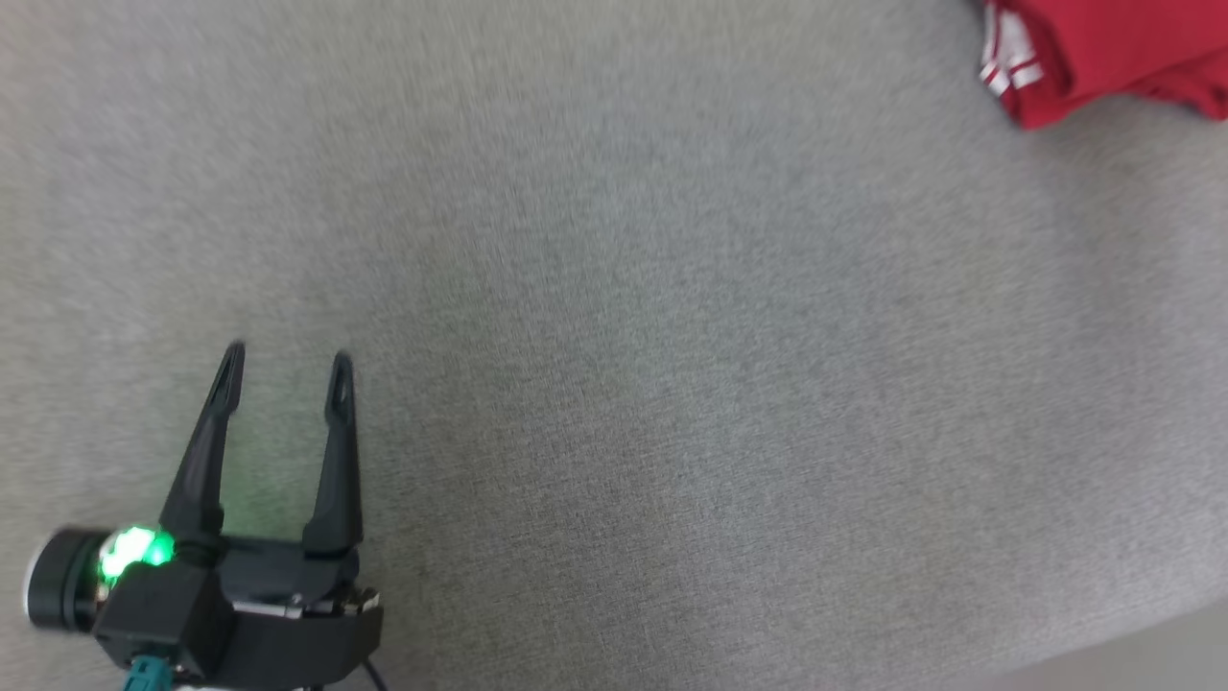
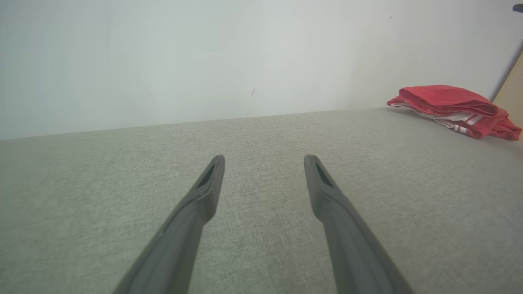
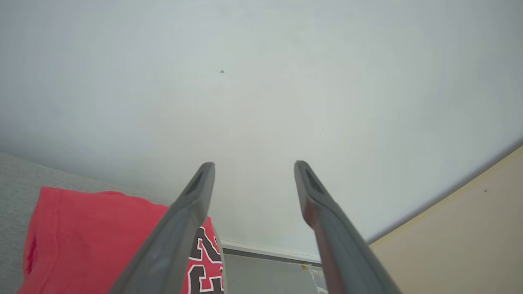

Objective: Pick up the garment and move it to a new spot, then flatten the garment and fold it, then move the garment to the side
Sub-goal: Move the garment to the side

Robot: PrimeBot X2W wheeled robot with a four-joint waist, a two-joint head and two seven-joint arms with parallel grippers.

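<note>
The garment is a red folded piece with white stripes, lying at the far right corner of the grey surface. It lies as a low folded pile at the right in the left wrist view. My left gripper hovers open over bare grey fabric at the lower left, far from the garment, nothing between its fingers. My right gripper is open and raised, pointing at the white wall, with the garment just below and left of its fingers, dark and white lettering showing.
The grey fabric surface spreads wide between my left gripper and the garment. A white wall rises behind it. A beige panel stands at the right, and the surface's edge runs at the lower right.
</note>
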